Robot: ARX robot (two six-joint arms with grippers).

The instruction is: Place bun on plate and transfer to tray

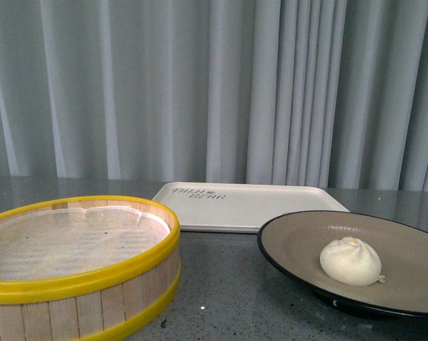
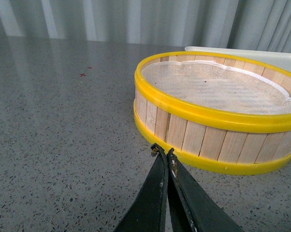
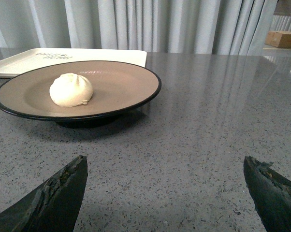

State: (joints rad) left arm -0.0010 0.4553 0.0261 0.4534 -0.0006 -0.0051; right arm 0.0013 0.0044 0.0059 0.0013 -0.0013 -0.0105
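The off-white bun (image 1: 350,261) sits on the beige-brown plate (image 1: 299,245) with a black rim, at the front right of the table. It also shows in the right wrist view (image 3: 71,90) on the plate (image 3: 131,82). The cream tray (image 1: 249,202) lies behind the plate, empty, with dark lettering; its edge shows in the right wrist view (image 3: 20,60). My right gripper (image 3: 165,166) is open and empty over the bare table, short of the plate. My left gripper (image 2: 163,151) is shut and empty, its tips just in front of the steamer basket. Neither arm shows in the front view.
A wooden steamer basket (image 1: 79,284) with yellow rims and a white liner stands at the front left, empty; it also shows in the left wrist view (image 2: 213,116). Grey curtains hang behind the speckled grey table (image 3: 208,121). A cardboard box (image 3: 283,38) sits far off.
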